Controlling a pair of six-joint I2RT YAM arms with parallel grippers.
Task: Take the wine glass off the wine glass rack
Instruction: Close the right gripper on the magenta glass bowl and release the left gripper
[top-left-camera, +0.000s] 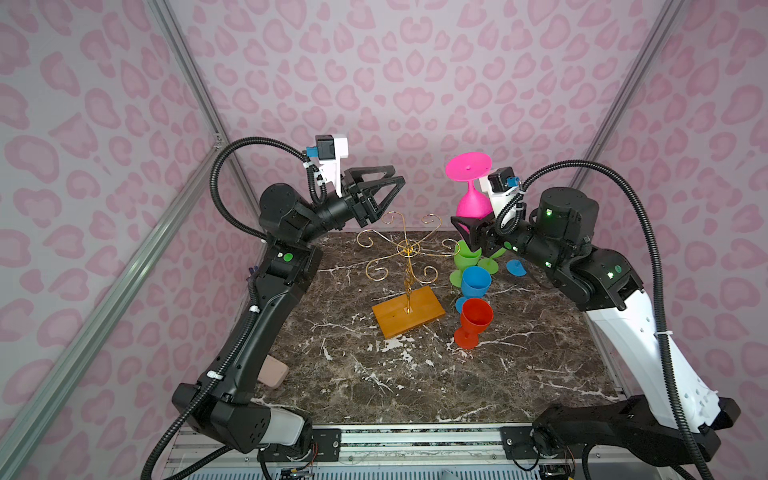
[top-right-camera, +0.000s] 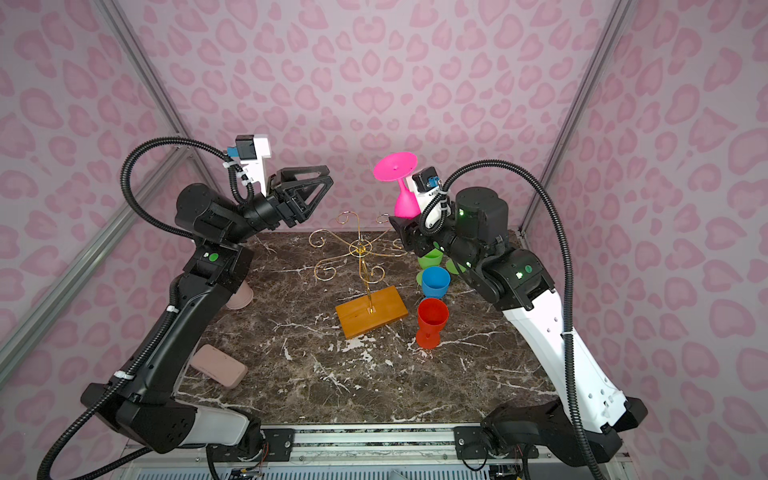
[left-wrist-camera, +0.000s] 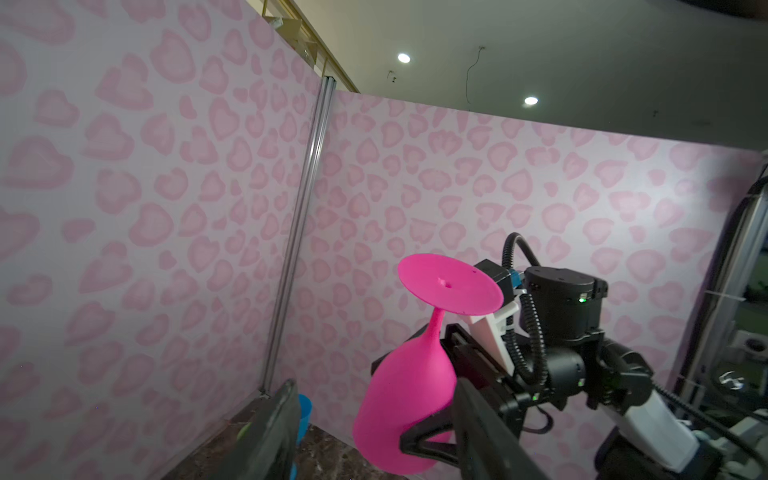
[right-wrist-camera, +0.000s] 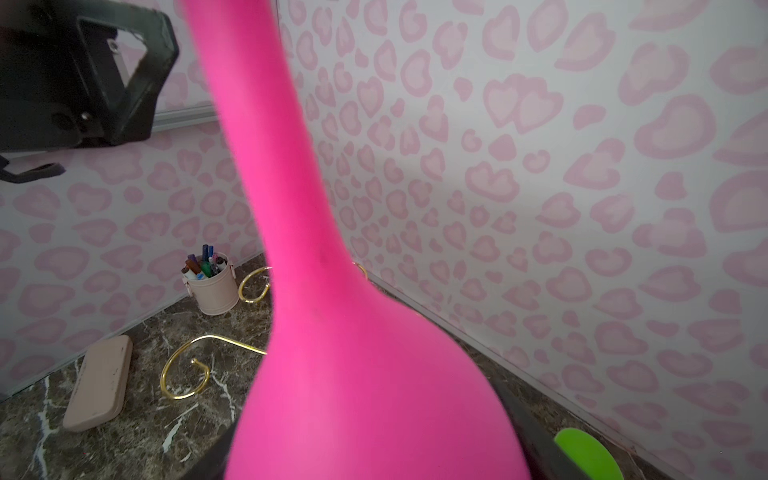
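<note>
The pink wine glass (top-left-camera: 473, 203) (top-right-camera: 405, 203) is upside down in the air, foot up, right of and behind the wine glass rack. My right gripper (top-left-camera: 467, 226) (top-right-camera: 401, 226) is shut on its bowl, which fills the right wrist view (right-wrist-camera: 353, 353). The wine glass rack (top-left-camera: 407, 249) (top-right-camera: 359, 249), gold wire on an orange-brown wooden base (top-left-camera: 409, 311), stands mid-table with no glass on its arms. My left gripper (top-left-camera: 397, 174) (top-right-camera: 328, 174) hovers open above the rack's left side, apart from the glass. Its fingers (left-wrist-camera: 272, 436) frame the wine glass (left-wrist-camera: 407, 399) in the left wrist view.
Right of the rack stand green glasses (top-left-camera: 467, 257), a blue glass (top-left-camera: 476, 282) and a red glass (top-left-camera: 476, 318). A pink case (top-right-camera: 218, 365) lies by the left arm, and a pen cup (right-wrist-camera: 212, 286) stands at the back left. Pink patterned walls close three sides.
</note>
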